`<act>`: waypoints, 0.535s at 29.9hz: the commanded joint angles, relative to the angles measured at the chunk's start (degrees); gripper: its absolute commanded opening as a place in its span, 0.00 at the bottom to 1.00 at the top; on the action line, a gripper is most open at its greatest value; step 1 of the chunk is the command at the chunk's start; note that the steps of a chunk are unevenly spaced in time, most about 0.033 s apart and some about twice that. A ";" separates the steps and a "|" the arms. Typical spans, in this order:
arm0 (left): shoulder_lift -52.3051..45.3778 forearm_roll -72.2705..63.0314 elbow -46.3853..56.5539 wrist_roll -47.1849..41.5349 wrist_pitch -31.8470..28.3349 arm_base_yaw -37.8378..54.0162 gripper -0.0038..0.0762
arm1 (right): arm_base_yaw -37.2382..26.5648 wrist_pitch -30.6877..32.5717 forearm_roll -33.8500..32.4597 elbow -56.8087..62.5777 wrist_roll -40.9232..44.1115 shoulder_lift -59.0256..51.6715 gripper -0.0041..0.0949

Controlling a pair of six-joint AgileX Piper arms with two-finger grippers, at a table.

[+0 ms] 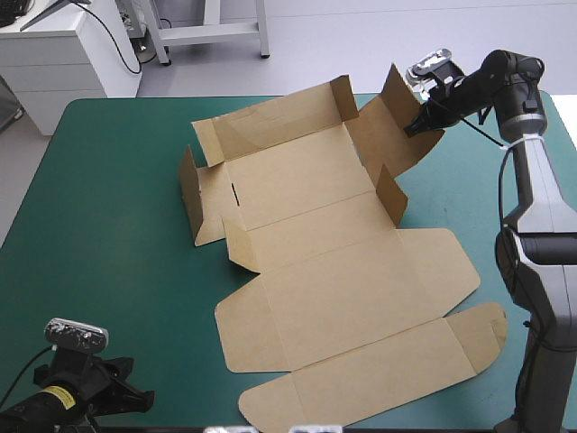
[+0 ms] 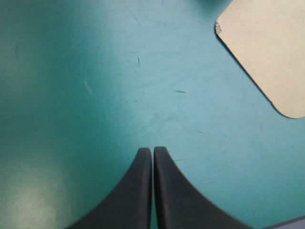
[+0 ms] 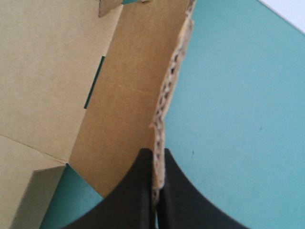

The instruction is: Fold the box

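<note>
Clamping the box (image 3: 119, 95) edge, right tool (image 3: 156, 152), tight

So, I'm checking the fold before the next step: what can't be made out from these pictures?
Right wrist view: how deep the flap sits in the right claw; the claw covers that edge.
Left wrist view: most of the box, cut off by the edge; only a rounded corner shows beyond the left claw.
High view: the table under the box, hidden by the board.

plain brown box (image 1: 325, 271), plain teal-green table cover (image 1: 108, 216), black gripper fingers (image 2: 138, 191).
</note>
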 commanded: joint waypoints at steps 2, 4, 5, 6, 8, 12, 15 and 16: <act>0.60 -0.99 -1.29 -0.33 -2.71 -0.07 0.04 | 3.57 -0.29 1.43 -5.88 -2.58 -4.57 0.02; 0.60 -0.99 -1.29 -0.33 -2.71 -0.07 0.04 | 5.21 -0.29 1.31 -7.51 -3.13 -4.57 0.02; 0.60 -0.99 -1.29 -0.33 -2.71 -0.07 0.04 | 5.87 -0.41 0.88 -8.08 -3.67 -4.57 0.02; 0.60 -0.99 -1.29 -0.33 -2.71 -0.07 0.04 | 6.63 -0.41 0.48 -8.70 -4.56 -4.57 0.02; 0.60 -0.99 -1.29 -0.33 -2.71 -0.07 0.04 | 8.13 -0.41 0.11 -9.82 -7.00 -4.57 0.02; 0.60 -0.99 -1.29 -0.33 -2.71 -0.07 0.04 | 10.62 -0.78 -0.60 -10.47 -11.47 -4.66 0.02; 0.60 -0.99 -1.29 -0.33 -2.71 -0.07 0.04 | 12.29 -0.30 -0.60 -10.47 -15.88 -4.66 0.02; 0.60 -0.99 -1.29 -0.33 -2.71 -0.07 0.04 | 12.86 -0.30 -0.60 -10.47 -16.95 -4.66 0.02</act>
